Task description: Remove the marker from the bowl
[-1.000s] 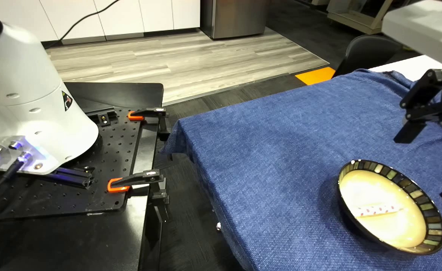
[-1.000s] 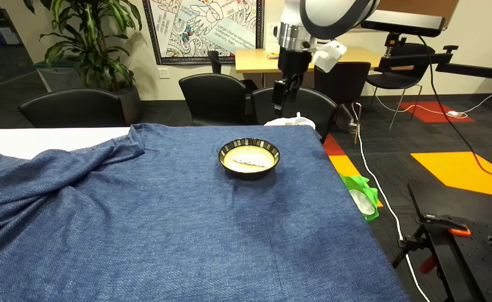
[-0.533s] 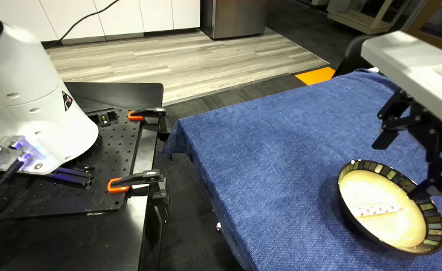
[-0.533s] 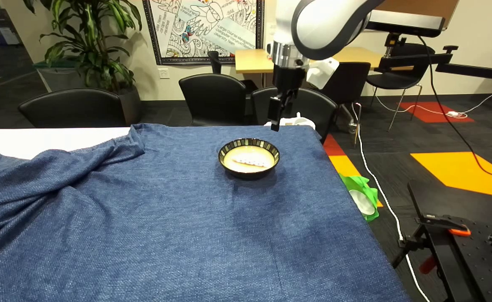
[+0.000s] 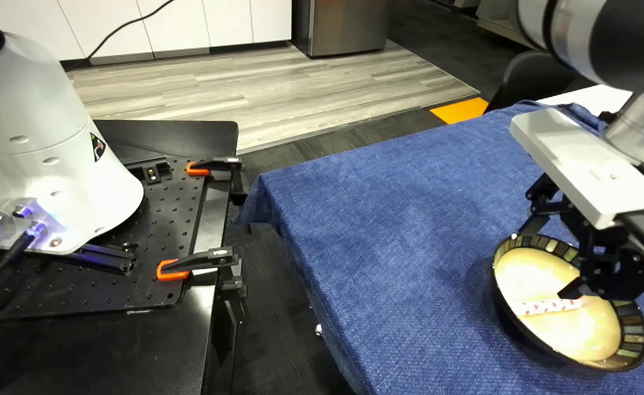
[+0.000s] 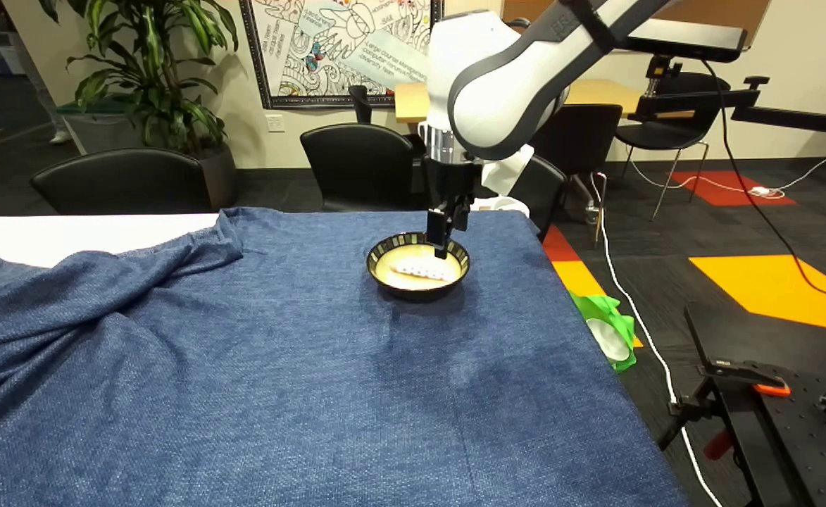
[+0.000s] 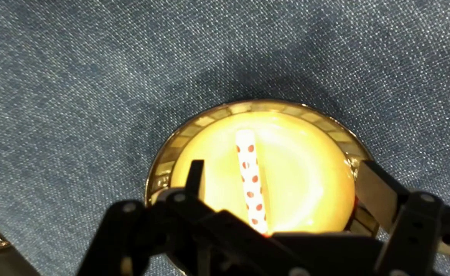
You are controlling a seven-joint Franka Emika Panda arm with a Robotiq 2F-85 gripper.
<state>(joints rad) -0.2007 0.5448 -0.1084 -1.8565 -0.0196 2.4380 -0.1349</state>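
Observation:
The marker, a slim white stick with red dots, lies inside the bowl in both exterior views [image 5: 549, 306] [image 6: 420, 269]. In the wrist view the marker [image 7: 251, 180] lies lengthwise between the fingers, touching neither; its near end is hidden by the gripper. The bowl [image 5: 632, 330], cream inside with a dark dashed rim, stands upright on the blue cloth; it also shows in the exterior view [image 6: 413, 291] and the wrist view [image 7: 240, 108]. My gripper [image 5: 551, 258] is open and empty, pointing down over the bowl. It also shows in the exterior view [image 6: 448, 238] and the wrist view [image 7: 284, 180].
The blue cloth [image 5: 387, 219] covers the table, with folds [image 6: 89, 317] at one side. The bowl's rim stands up around the marker. The robot's base stands on a black bench [image 5: 151, 307] with orange clamps, across a gap from the table.
The arm and open gripper have come down and across to a place over the bowl. The bowl and marker have not moved.

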